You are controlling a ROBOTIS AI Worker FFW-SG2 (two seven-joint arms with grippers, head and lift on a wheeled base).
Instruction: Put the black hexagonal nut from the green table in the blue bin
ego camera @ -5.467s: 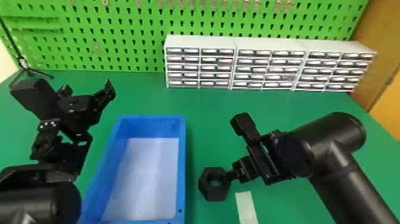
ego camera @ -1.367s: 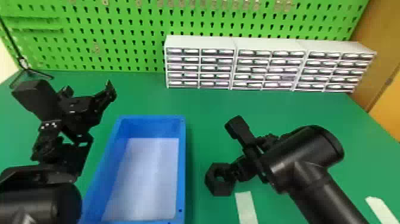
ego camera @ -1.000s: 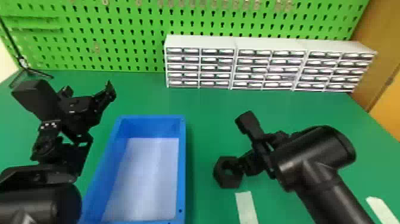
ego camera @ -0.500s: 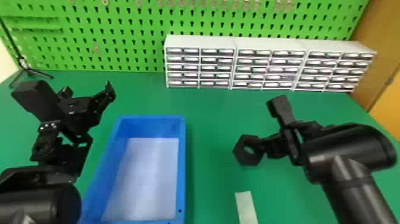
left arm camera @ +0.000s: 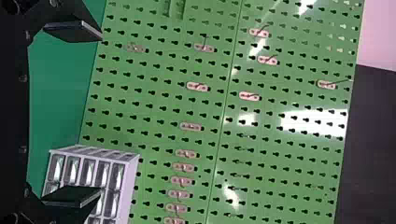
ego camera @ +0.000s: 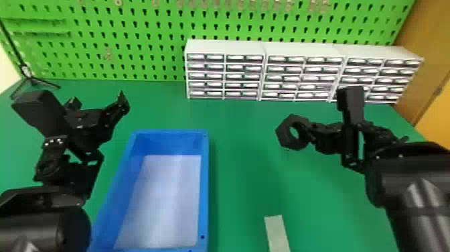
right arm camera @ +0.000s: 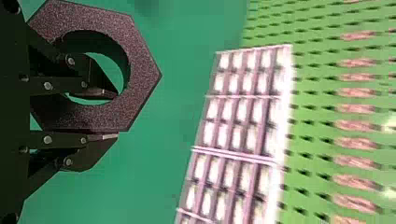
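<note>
Farther back and to the right than a moment before, the black hexagonal nut [ego camera: 284, 136] had travelled with my right gripper [ego camera: 314, 133], away from the pale strip [ego camera: 277, 233] on the green surface [ego camera: 241, 174]. That gripper was closed on the nut's ring, one finger through the hole and one against the outer side, hiding part of the nut in the right wrist view. The nut was to the right of the blue bin [ego camera: 204, 187], well apart; the head view cut off the bin's near end. I couldn't make out the drawer units' [ego camera: 301, 50] contents. My left gripper [ego camera: 98, 101] waited open beside the bin.
</note>
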